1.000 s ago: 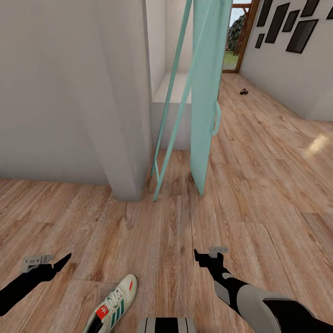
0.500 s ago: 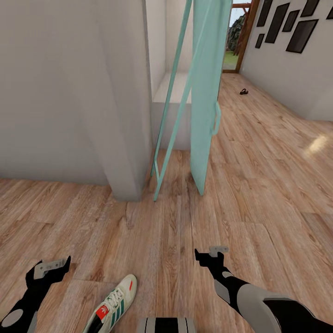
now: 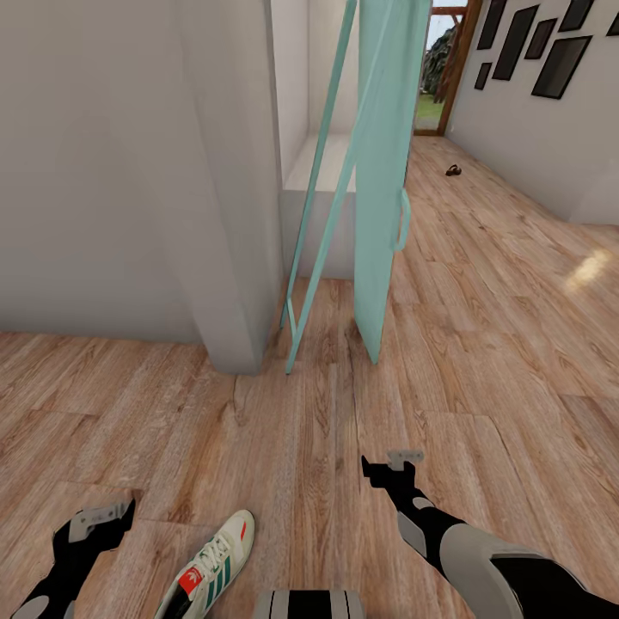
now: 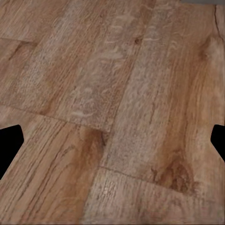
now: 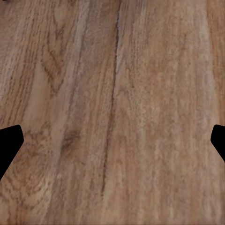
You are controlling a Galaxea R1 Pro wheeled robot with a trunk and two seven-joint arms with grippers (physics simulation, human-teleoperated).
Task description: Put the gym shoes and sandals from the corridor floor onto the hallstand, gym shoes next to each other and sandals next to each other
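One gym shoe (image 3: 212, 561), cream-white with green stripes and a red tongue label, lies on the corridor floor (image 3: 481, 361) at the bottom of the head view. My left gripper (image 3: 96, 521) hovers just left of it, apart from it, and its fingertips (image 4: 9, 146) stand wide over bare planks in the left wrist view. To the shoe's right, further forward, my right gripper (image 3: 389, 468) is also open and empty, over bare floor (image 5: 112, 112). A small dark thing, seemingly a sandal (image 3: 453, 170), lies far down the corridor. The hallstand's pale bench top (image 3: 320, 162) shows behind a turquoise frame.
A turquoise-framed panel (image 3: 383, 189) leans upright ahead, its thin legs (image 3: 292, 331) reaching the floor. A pale grey wall corner (image 3: 228, 258) stands at the left. Dark picture frames (image 3: 550, 52) hang on the right wall. Open plank floor stretches to the right.
My left arm has turned and drawn back toward me, so its gripper now sits lower in the head view beside the shoe. The right gripper has edged slightly forward. The shoe has not moved.
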